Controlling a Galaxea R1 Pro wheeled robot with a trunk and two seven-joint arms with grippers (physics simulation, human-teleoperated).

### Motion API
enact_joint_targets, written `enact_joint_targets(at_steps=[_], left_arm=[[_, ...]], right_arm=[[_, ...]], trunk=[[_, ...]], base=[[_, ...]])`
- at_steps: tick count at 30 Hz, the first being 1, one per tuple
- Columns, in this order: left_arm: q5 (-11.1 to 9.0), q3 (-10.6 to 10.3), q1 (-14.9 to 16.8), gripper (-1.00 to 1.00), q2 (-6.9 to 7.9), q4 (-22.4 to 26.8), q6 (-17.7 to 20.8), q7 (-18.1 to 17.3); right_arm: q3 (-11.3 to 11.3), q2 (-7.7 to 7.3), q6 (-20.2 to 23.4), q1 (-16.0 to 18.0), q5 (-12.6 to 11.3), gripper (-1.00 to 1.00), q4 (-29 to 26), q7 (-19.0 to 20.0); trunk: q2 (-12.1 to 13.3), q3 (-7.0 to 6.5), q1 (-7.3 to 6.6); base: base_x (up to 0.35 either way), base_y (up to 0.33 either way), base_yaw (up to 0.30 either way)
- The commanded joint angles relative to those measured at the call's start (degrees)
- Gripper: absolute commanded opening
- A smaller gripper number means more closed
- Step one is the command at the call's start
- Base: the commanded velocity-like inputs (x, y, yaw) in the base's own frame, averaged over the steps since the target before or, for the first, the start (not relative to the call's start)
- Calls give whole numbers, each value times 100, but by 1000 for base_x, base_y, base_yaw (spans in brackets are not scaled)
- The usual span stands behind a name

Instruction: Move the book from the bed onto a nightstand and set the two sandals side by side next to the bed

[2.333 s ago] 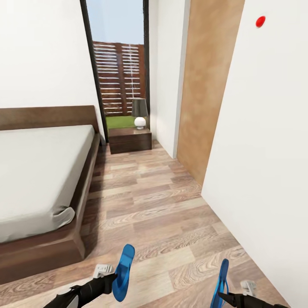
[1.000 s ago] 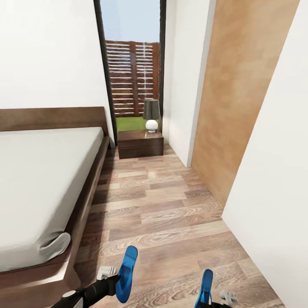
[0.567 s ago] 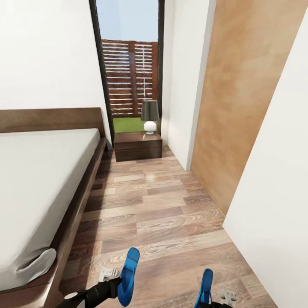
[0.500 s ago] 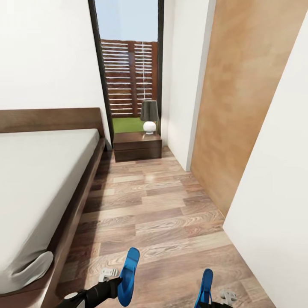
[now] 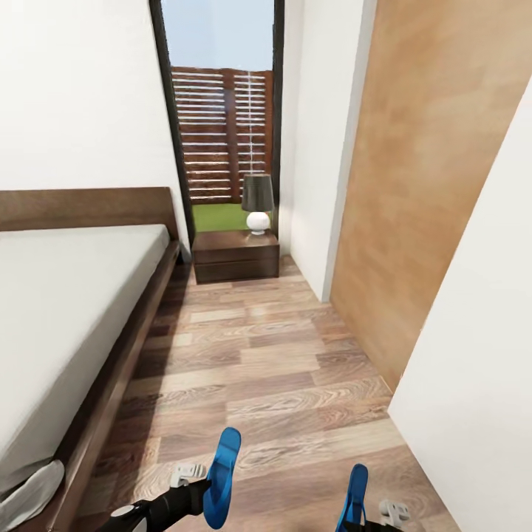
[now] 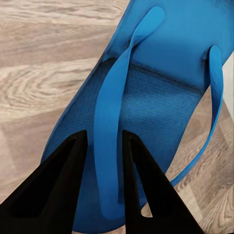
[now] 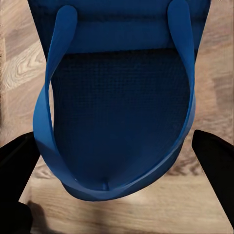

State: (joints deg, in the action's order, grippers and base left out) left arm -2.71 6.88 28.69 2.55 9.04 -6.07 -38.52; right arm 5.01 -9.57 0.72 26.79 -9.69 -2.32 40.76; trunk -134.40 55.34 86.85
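Note:
Two bright blue sandals hang above the wood floor, one in each gripper. My left gripper [image 5: 201,493] is shut on the thong strap of the left sandal [image 5: 222,476]. In the left wrist view, black fingers [image 6: 63,190] pinch that strap on the sandal [image 6: 161,102]. My right gripper [image 5: 353,524] is shut on the right sandal [image 5: 355,493], which stands on edge. Its sole [image 7: 122,112] sits between the fingertips [image 7: 214,161] in the right wrist view. The bed [image 5: 59,295] runs along the left. A nightstand [image 5: 236,255] stands at the bed's head end. The book is out of view.
A lamp [image 5: 257,203] with a dark shade stands on the nightstand, in front of a tall window [image 5: 222,111] showing a slatted fence. A white wall [image 5: 480,332] and a tan wood panel [image 5: 421,185] close the right side. The plank floor [image 5: 266,355] forms an aisle between the bed and that wall.
The whole view has shifted: the camera has moved forward along the bed, and the bed's foot corner has slid toward the lower left. Both sandals stay gripped in the same pose.

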Motion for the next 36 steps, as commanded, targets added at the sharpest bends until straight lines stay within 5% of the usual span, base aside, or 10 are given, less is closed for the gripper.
enact_joint_targets(at_steps=[1, 14, 36], left_arm=[[-22, 10, 5, -100, 0, -11, -8, -15], [-20, 7, 5, -100, 0, -13, -8, -9], [-40, 15, 5, -100, 0, -16, -8, -7]], right_arm=[[44, -1, 7, 2, 10, -100, 4, 19], [44, -1, 7, 1, 2, -100, 4, 19], [44, 7, 7, 2, 11, -100, 4, 18]], trunk=[[-2, 5, -1], [-2, 5, -1], [-2, 5, -1]], base=[[17, -9, 241], [53, -41, 115], [280, -68, 0]])
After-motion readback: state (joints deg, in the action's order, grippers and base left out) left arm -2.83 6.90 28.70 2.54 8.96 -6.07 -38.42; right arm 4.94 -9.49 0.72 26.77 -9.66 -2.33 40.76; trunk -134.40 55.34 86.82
